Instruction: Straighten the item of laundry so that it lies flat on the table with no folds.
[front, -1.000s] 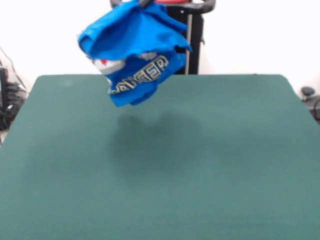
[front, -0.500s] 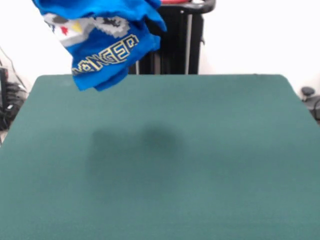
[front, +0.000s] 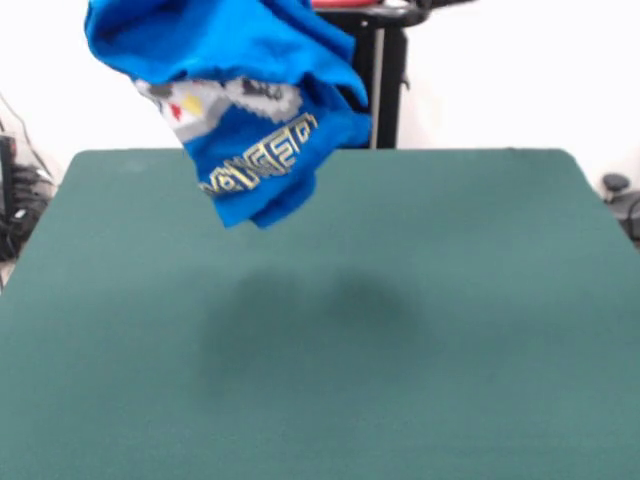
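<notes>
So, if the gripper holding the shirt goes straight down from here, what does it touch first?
The gripper itself is hidden above the frame. Below it hangs the blue T-shirt, bunched and clear of the table. Straight down, the shirt's lower hem would probably meet the bare green top first, though depth is unclear.

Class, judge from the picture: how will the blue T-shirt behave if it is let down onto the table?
The blue T-shirt hangs bunched and draped above the green table, so it is probably floppy and light. It would likely land in folds rather than flat, and should not roll.
</notes>
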